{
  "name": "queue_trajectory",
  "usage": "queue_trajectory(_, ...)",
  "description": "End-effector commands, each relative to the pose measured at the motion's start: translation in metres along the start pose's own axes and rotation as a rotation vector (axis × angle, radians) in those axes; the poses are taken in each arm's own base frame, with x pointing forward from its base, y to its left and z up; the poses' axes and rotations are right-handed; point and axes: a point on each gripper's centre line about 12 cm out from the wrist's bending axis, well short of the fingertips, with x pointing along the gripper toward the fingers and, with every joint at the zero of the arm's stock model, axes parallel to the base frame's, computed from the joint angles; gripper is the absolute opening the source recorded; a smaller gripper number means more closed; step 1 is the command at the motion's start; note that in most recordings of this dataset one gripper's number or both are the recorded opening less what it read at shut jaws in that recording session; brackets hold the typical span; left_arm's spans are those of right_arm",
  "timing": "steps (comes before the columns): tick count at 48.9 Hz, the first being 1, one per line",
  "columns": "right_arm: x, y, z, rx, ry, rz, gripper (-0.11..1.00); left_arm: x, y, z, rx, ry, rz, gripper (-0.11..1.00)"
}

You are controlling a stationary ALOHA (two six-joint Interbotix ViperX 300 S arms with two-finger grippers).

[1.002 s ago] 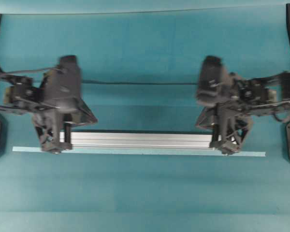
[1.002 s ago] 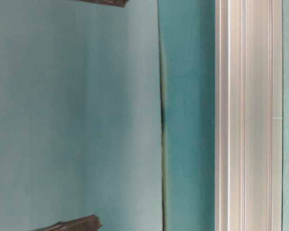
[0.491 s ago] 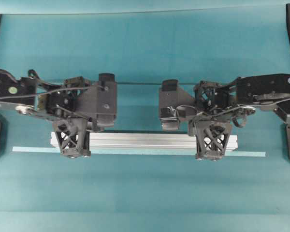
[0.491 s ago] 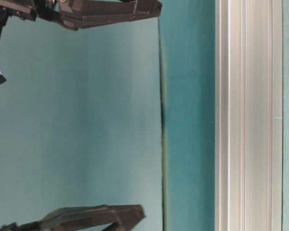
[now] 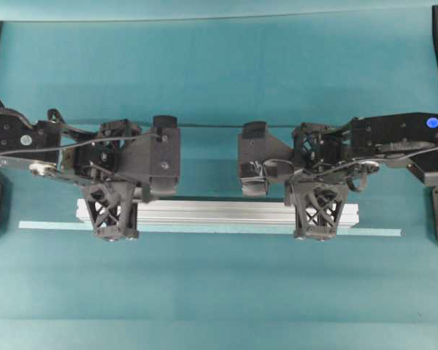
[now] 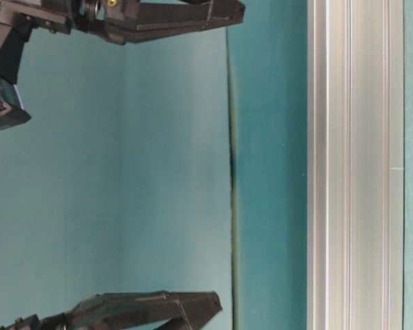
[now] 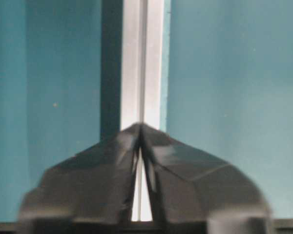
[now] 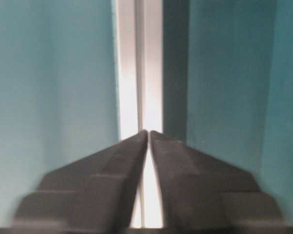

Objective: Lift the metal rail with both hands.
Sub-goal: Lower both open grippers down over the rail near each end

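Note:
The metal rail [image 5: 212, 211] lies flat on the teal table, a silver grooved bar running left to right. My left gripper [image 5: 113, 233] hangs over its left part and my right gripper [image 5: 320, 233] over its right part, both pointing steeply down. In the left wrist view the left gripper [image 7: 140, 126] has its tips touching above the rail [image 7: 141, 58]. The right gripper [image 8: 149, 131] shows only a hairline slit over the rail [image 8: 139, 63]. At table level one black finger [image 6: 186, 14] and another [image 6: 158, 309] stop short of the rail [image 6: 354, 165]. Nothing is held.
A thin pale blue-grey strip [image 5: 365, 232] lies along the rail's near side and reaches past both of its ends. A dark seam [image 5: 204, 125] runs across the table behind the arms. Black arm bases stand at the left and right edges.
Both grippers have come inward from the rail's ends and turned to point steeply down. Over the last half second their fingers have sunk a little closer to the rail. The rail lies where it did.

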Motion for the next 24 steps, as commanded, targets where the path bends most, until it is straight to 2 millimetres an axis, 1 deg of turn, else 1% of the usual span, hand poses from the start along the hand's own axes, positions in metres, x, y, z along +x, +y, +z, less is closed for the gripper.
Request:
queue_trajectory(1,0.005,0.001,0.001,0.005,0.009,0.003,0.43,-0.002,-0.004,0.003,0.012,-0.031,-0.004,0.26)
queue_trajectory(5,0.009,0.004,0.001,-0.009,0.013,-0.002,0.68,0.002,-0.005,-0.003,0.016,-0.015,-0.006,0.50)
queue_trajectory(8,0.011,0.004,0.001,-0.020,0.017,-0.009,0.83,0.008,-0.005,-0.008,0.016,0.012,-0.006,0.69)
queue_trajectory(11,0.013,0.004,0.001,-0.020,0.022,-0.009,0.93,0.012,-0.005,-0.013,0.018,0.034,-0.006,0.85)
queue_trajectory(13,0.013,0.004,0.002,-0.018,0.020,-0.009,0.96,0.014,-0.006,-0.015,0.022,0.044,-0.007,0.93)
queue_trajectory(16,0.014,0.005,0.002,-0.020,0.023,-0.008,0.96,0.017,-0.007,-0.016,0.027,0.050,-0.008,0.99)
queue_trajectory(24,0.019,0.009,-0.003,-0.012,0.039,-0.006,0.96,0.025,-0.007,-0.019,0.024,0.063,-0.007,0.99)
